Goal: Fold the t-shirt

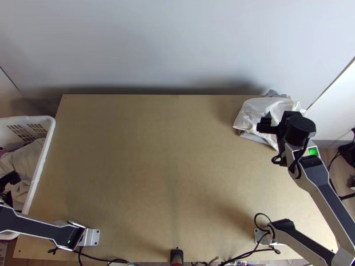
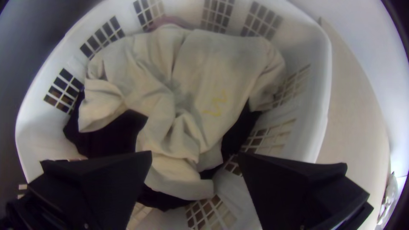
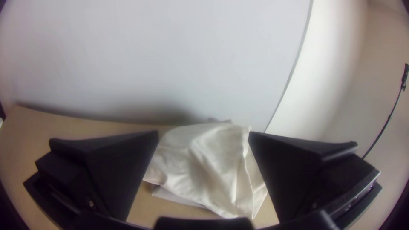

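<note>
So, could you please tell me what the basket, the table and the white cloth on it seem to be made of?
The basket looks like moulded plastic, given its rounded rim and grid openings. The table seems matt wood or board, from its even tan surface. The white cloth may be thin, satiny fabric: its creases shine softly.

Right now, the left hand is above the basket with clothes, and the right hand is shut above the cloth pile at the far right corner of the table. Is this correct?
Not fully: the right hand is open, as the right wrist view shows. It is above the cloth pile there, and the left hand is above the basket with clothes.
</note>
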`<state>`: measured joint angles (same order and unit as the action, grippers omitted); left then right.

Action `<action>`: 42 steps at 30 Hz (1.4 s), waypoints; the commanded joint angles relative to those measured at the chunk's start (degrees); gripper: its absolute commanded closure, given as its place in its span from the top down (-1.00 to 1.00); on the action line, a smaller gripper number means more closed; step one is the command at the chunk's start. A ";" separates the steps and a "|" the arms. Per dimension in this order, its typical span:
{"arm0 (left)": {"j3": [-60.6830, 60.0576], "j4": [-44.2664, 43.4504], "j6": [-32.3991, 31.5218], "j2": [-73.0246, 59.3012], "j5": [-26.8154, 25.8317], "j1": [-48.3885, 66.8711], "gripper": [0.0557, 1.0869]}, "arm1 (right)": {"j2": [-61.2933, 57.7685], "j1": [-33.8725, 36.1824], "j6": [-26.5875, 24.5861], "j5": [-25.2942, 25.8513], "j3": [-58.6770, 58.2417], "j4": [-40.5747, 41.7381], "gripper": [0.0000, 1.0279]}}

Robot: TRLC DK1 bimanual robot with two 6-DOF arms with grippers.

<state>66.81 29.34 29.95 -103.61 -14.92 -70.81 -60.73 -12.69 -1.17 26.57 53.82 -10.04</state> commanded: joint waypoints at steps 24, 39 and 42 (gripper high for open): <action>-4.58 -17.65 0.28 -11.26 4.11 -5.66 0.90 | -0.44 0.30 -0.32 -0.02 -0.82 3.63 0.90; -7.48 -30.84 5.73 -20.84 10.79 -7.33 0.90 | -1.41 0.21 -1.29 -0.02 -0.39 4.68 0.90; -7.92 -30.92 5.73 -21.81 11.05 -7.33 0.90 | -1.50 0.21 -1.47 -0.02 -0.03 4.77 0.90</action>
<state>59.72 1.63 34.61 -122.28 -5.91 -77.76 -61.91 -12.47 -2.22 26.57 53.21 -5.58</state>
